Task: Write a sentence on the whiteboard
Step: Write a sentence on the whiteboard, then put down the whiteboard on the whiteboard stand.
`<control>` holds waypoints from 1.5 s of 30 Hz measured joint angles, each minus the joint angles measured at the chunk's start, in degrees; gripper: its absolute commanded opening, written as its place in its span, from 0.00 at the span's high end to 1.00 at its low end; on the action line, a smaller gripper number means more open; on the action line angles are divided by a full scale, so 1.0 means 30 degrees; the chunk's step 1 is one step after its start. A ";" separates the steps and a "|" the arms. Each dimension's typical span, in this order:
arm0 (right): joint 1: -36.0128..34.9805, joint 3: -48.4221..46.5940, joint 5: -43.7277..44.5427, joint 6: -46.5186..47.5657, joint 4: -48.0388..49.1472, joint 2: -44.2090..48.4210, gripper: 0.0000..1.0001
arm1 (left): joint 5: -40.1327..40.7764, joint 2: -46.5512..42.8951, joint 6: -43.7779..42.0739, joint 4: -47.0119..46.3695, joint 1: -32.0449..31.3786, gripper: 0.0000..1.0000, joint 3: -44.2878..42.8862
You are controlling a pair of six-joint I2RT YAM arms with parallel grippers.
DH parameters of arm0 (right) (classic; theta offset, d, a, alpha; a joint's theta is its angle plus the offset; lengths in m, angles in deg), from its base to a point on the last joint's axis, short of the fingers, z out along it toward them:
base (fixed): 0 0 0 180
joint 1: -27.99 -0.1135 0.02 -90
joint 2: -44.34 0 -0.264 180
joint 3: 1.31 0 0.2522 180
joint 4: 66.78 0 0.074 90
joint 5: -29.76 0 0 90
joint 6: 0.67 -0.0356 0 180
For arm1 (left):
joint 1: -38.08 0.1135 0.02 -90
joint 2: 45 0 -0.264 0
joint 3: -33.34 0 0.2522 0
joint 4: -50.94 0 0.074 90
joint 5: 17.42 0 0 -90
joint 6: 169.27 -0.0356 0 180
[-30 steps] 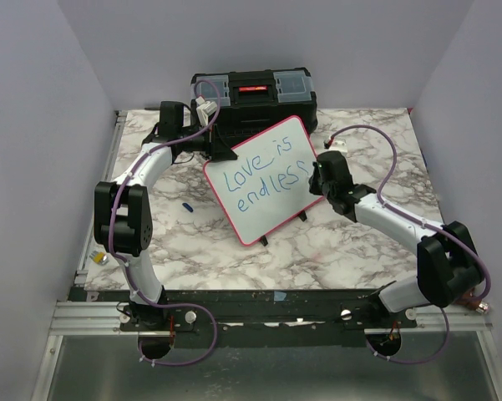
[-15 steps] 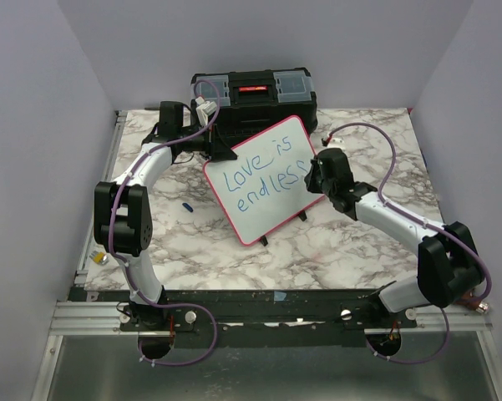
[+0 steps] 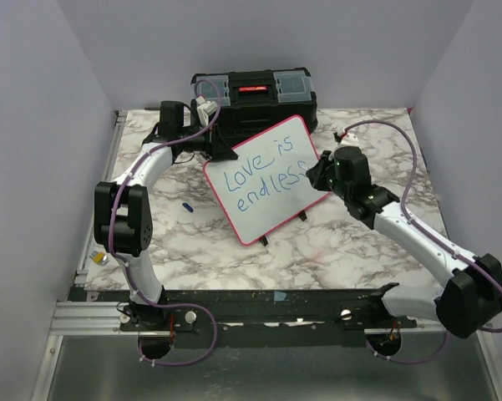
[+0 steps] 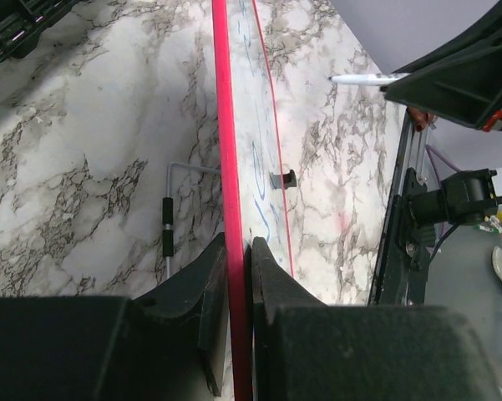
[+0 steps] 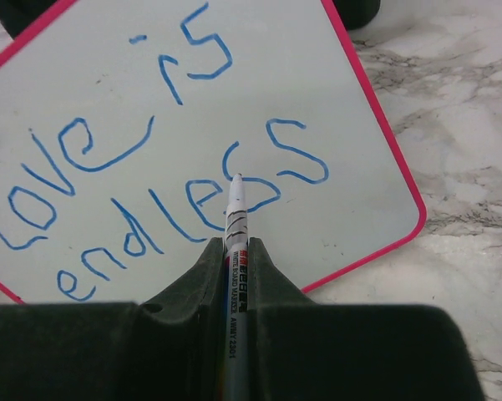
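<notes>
Since a second ago the right arm's elbow has swung out towards the near right corner of the grey-veined marble table (image 3: pixel 342 246), while its wrist has stayed by the board's right edge. Nearest the bases, the right gripper (image 5: pixel 234 244) is clamped on a slim white-barrelled marker (image 5: pixel 235 209). The marker's tip hovers at the lower curl of the first "s" in "endless"; whether it touches the surface I cannot tell. The glossy white, pink-framed square whiteboard (image 3: pixel 271 219) stands tilted on its small black feet (image 3: pixel 265 241) at mid-table. The blue handwritten sentence (image 3: pixel 264 177) reads "Love is endless" and looks complete. The step in hand is probably the finish of the last stroke. To do it well, draw the tip straight back off the surface, not sideways through the wet letters. Keep the wrist off the board's right corner. Further back, the left gripper (image 4: pixel 236 251) pinches the pink frame at the upper left edge. That grip should hold firm so the board neither rocks nor slides. A small blue cap (image 3: pixel 186 205) lies on the marble left of the board, well apart. The black plastic toolbox (image 3: pixel 255 93) sits just behind the board, so there is little room to push it back.
</notes>
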 measured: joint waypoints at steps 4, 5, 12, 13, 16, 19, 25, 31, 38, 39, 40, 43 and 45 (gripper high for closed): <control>0.0000 0.0000 0.0007 -0.0036 -0.0204 0.1253 0.99 | 0.0051 0.0000 0.0022 0.0007 0.0000 0.99 0.0000; 0.0000 0.0000 0.0007 -0.0044 -0.0262 0.1472 0.99 | 0.0102 0.0000 0.0044 0.0007 0.0000 0.98 -0.0007; 0.0000 0.0546 -0.0029 -0.0189 -0.0452 0.2244 0.99 | 0.0539 0.0525 0.0080 0.0707 -0.0007 0.93 -0.0692; 0.0000 0.0721 -0.0044 -0.0226 -0.0481 0.2361 0.99 | 0.0583 0.0561 0.0087 0.0743 -0.0007 0.92 -0.0714; 0.0000 0.1086 -0.0168 -0.0342 -0.0648 0.2637 0.99 | 0.0605 0.0583 0.0087 0.0882 -0.0007 0.88 -0.0721; 0.0000 0.1362 -0.0350 -0.0532 -0.0714 0.2900 0.99 | 0.0612 0.0634 0.0080 0.0882 -0.0007 0.79 -0.0729; 0.0000 0.1676 -0.0656 -0.0729 -0.0707 0.3147 0.99 | 0.0743 0.0729 -0.0459 0.0765 0.0015 0.69 -0.0758; 0.0000 0.1690 -0.0882 -0.0729 -0.0714 0.3147 0.99 | 0.0889 0.0750 -0.0444 0.0313 0.0168 0.63 -0.0758; 0.0000 0.1690 -0.0947 -0.0729 -0.0714 0.3147 0.99 | 0.0969 0.0750 -0.0211 -0.0291 0.0248 0.49 -0.0758; 0.0000 0.1690 -0.0947 -0.0721 -0.0721 0.3147 0.99 | 0.0984 0.0750 -0.0160 -0.0430 0.0255 0.48 -0.0758; 0.0000 0.1690 -0.0947 -0.0729 -0.0721 0.3147 0.99 | 0.0998 0.0750 -0.0146 -0.0495 0.0255 0.47 -0.0758; 0.0000 0.1698 -0.0954 -0.0721 -0.0721 0.3162 0.99 | 0.1020 0.0750 0.0007 -0.0882 0.0299 0.43 -0.0736; 0.0000 0.1698 -0.0954 -0.0721 -0.0721 0.3162 0.99 | 0.1020 0.0743 0.0138 -0.1202 0.0350 0.39 -0.0648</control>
